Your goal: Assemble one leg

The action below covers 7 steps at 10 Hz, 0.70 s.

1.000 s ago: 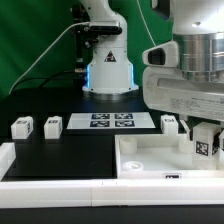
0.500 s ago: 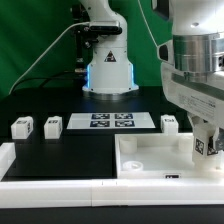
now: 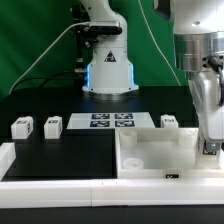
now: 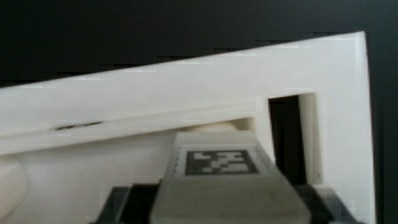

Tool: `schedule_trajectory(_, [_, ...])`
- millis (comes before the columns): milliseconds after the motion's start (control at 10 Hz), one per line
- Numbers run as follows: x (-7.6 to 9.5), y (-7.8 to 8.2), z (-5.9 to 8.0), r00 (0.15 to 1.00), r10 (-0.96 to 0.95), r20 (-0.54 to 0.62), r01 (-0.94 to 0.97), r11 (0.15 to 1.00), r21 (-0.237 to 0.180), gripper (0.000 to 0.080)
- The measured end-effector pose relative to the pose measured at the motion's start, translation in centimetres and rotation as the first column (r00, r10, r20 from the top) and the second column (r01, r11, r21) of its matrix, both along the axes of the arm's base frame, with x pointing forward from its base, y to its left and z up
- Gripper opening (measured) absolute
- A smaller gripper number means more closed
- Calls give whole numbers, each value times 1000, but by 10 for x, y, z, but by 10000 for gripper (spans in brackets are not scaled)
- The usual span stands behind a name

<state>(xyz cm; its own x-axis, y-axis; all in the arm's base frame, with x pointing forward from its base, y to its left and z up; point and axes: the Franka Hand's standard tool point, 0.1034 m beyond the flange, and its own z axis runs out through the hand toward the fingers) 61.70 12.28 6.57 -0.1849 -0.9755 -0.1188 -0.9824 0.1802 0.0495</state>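
Observation:
My gripper (image 3: 209, 138) is shut on a white leg (image 3: 208, 147), and its tag shows just below the fingers. It holds the leg at the right side of the large white tray-like piece (image 3: 150, 152), close to its right wall. In the wrist view the leg (image 4: 222, 165) sits tag-up between the dark fingers (image 4: 134, 203) of my gripper (image 4: 222, 208), with the tray piece (image 4: 125, 110) right behind it. Whether the leg touches the tray I cannot tell. Three more legs stand on the black table: two at the exterior view's left (image 3: 21, 127) (image 3: 52, 125) and one (image 3: 170, 122) behind the tray.
The marker board (image 3: 112, 121) lies flat at mid-table in front of the arm's base (image 3: 108, 65). A low white rail (image 3: 50, 182) runs along the table's front and left edge. A green backdrop stands behind.
The gripper has turned on its wrist with the leg still in it. The tray has shifted slightly; the loose legs have not moved.

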Motion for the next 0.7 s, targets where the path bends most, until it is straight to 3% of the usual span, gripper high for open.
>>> schedule_trajectory(100, [0, 1, 0, 1000, 23, 2, -23, 1000, 1, 292])
schedule_trajectory(200, [0, 1, 0, 998, 69, 8, -70, 998, 2, 483])
schedule_trajectory(300, [0, 1, 0, 996, 84, 10, -84, 996, 2, 483])
schedule_trajectory(400, [0, 0, -1, 979, 203, 25, -203, 979, 1, 611])
schedule_trajectory(700, [0, -2, 0, 830, 553, 73, -554, 832, -7, 648])
